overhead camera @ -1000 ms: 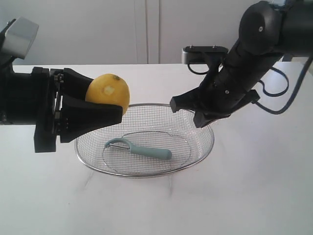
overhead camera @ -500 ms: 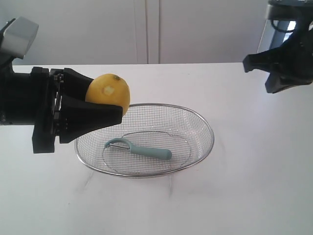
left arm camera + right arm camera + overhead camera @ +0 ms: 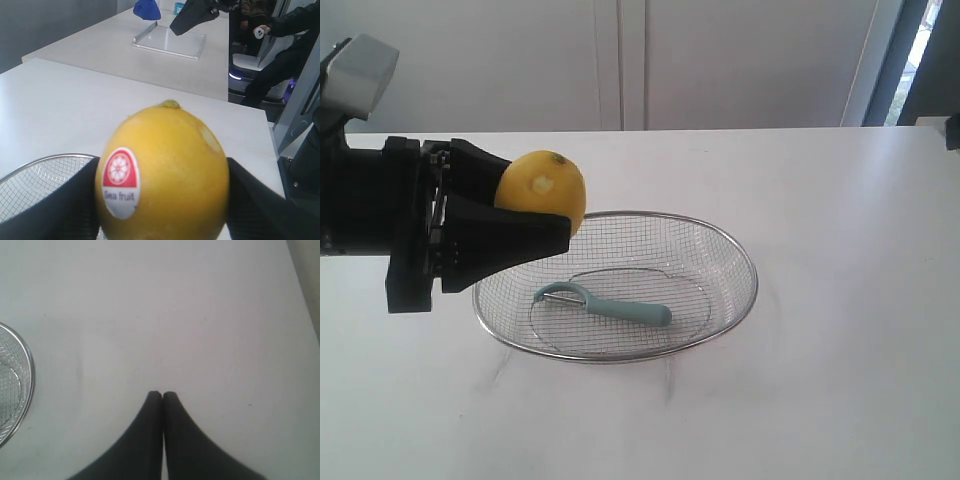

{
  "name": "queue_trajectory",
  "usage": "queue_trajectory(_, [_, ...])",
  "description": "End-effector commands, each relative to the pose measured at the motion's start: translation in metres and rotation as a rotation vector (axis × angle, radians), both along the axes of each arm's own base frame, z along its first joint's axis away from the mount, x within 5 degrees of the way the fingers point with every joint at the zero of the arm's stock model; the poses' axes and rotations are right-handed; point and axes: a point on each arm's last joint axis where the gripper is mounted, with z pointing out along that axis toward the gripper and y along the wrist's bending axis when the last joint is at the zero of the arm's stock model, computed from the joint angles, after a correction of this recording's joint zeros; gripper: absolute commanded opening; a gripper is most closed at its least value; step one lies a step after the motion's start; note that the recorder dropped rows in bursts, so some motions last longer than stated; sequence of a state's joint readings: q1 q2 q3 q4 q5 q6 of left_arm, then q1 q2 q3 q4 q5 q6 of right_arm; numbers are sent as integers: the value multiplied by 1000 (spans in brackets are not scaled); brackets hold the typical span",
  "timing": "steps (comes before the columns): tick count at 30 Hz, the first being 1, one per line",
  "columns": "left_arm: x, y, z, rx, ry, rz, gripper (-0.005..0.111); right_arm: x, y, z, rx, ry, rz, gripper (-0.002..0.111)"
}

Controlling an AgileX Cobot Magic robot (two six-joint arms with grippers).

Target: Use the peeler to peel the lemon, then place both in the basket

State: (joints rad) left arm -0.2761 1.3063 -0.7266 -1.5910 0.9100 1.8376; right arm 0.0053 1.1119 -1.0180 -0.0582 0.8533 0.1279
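1. The left claw (image 3: 533, 200) grips the lemon (image 3: 541, 190) from two sides. Its black fingers (image 3: 510, 240) stand wide apart, with the fruit pressed between them.
2. The lemon is held in the air, above the left end of the basket (image 3: 650, 213), and it does not touch the mesh.
3. The long axis of the lemon stands nearly upright. Its small nub (image 3: 555, 153) points up, and a pale peeled patch (image 3: 546, 185) faces the exterior camera.
4. The peeler (image 3: 610, 305) lies flat on the bottom of the basket. Its long axis runs left to right in the exterior view, with the curved head and blade at the left and the end of the teal handle at the right, a little nearer to the camera.
5. The basket stands on the white counter (image 3: 840, 350), with its long side across the view.
6. Only the left wrist view shows the other face of the lemon (image 3: 162, 170), which carries a red and white sticker (image 3: 120, 182) with the words "Sea fruit". There the patch (image 3: 210, 139) sits high on one side and the nub (image 3: 170, 104) is on top.
7. The right wrist view shows the right claw (image 3: 162, 395). It is closed and holds nothing, with its two fingertips touching, above bare counter (image 3: 200, 315). The rim of the basket (image 3: 31, 370) shows at the edge of this view, apart from the claw.
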Motion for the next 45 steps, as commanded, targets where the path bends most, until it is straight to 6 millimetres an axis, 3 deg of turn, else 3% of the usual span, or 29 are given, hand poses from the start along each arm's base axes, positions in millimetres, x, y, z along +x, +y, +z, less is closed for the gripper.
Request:
queue_trajectory(1, [-2,-1,2,-36,8,-13,0,-25,-3,8,-17,-85,-16,0])
queue_trajectory(12, [-2,-1,2,-36,8,-13,0,-57,-2,11,-22,-284,1,0])
queue_trajectory(19, [-2,-1,2,-36,8,-13,0,-58,-2,4,-42,-370,13,0])
queue_trajectory(38, [-2,-1,2,-38,41,-5,0,-59,-3,0,-45,-333,11,0])
queue_trajectory(45, [4,1,-3,8,84,71,0,-59,-3,0,-45,-333,11,0])
